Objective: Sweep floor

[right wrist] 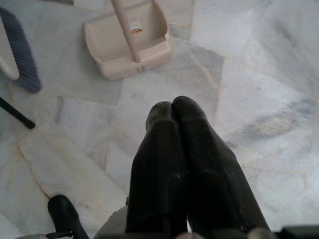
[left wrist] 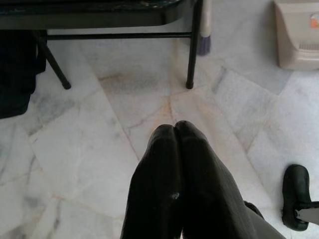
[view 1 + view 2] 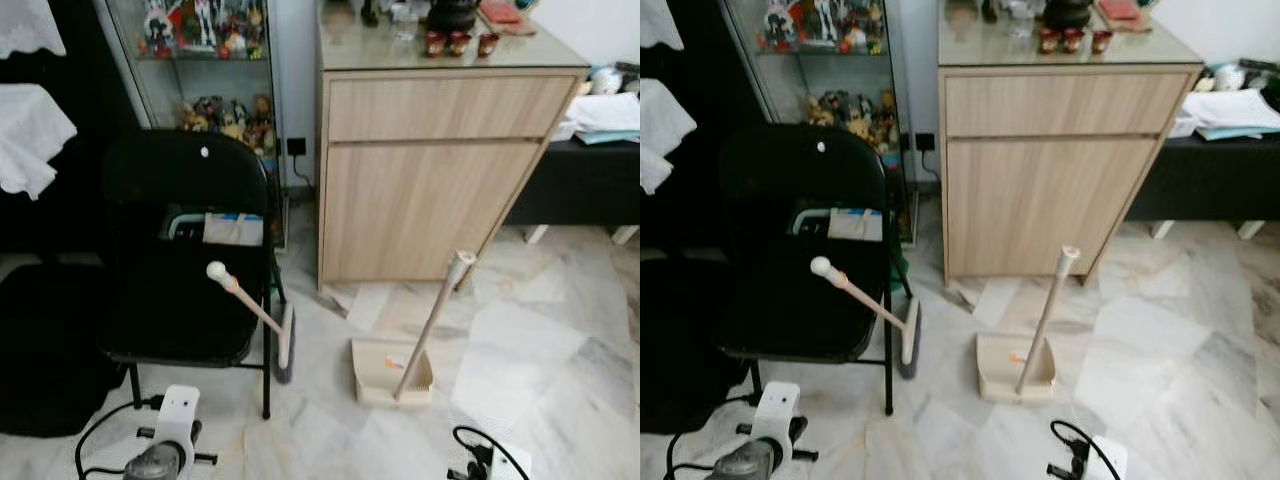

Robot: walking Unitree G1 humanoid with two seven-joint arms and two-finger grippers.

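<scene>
Broom leaned against the black chair, round knob end up over the seat, bristle head on the marble floor beside the chair's front leg. From the dustpan, the broom head lay at about 9 o'clock, near but apart. Dustpan sat flat on the floor in front of the wooden cabinet, its long handle standing up and tilted toward 1 o'clock.

Handling, as judged: broom looked light, a stiff pale plastic shaft, smooth and likely a bit slippery in hard fingers. Bristles soft; no fragility concern. Best hold would be on the bare shaft between knob and head, clear of the chair seat; the knob would stop a hand sliding off the top. Propped as it was, a nudge could send it sliding down the chair. Dustpan also light; its upright handle offered the obvious grip.

Left pincer was closed, fingers pressed together, holding nothing, low over the floor short of the chair legs. Right pincer likewise closed and empty, pointing toward the dustpan.

Views compared: head views gave the whole broom, knob to bristles, plus chair and cabinet. Right wrist view gave the dustpan's comb edge and a label inside its pan, and the purple-grey bristles. Left wrist view gave the chair's leg feet and crossbar close up.
</scene>
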